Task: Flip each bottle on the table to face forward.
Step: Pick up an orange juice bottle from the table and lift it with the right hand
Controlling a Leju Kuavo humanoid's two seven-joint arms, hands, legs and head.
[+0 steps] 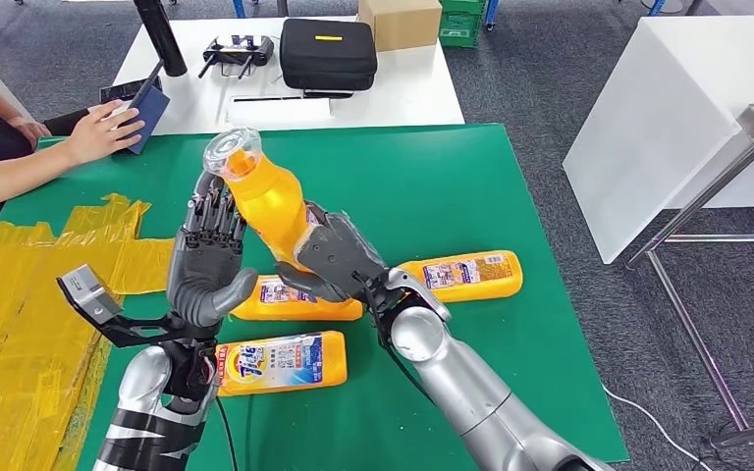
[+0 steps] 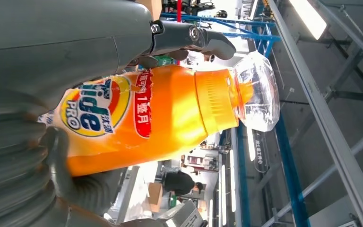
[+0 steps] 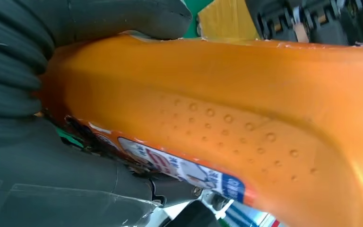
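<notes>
the right hand grips the lower body of an orange bottle, held up off the green worktop and tilted, clear cap toward the far side. the left hand stands upright against the bottle's side, fingers straight and close together, not plainly wrapped around it; the left wrist view shows its thumb over the front label.

3 more bottles lie flat near the arms: one under the hands, one to the right, one nearest the robot.

risk, as i judge it: the smooth plastic could slip if the right hand lets go before the left closes, dropping the bottle onto those below and knocking them askew.
</notes>
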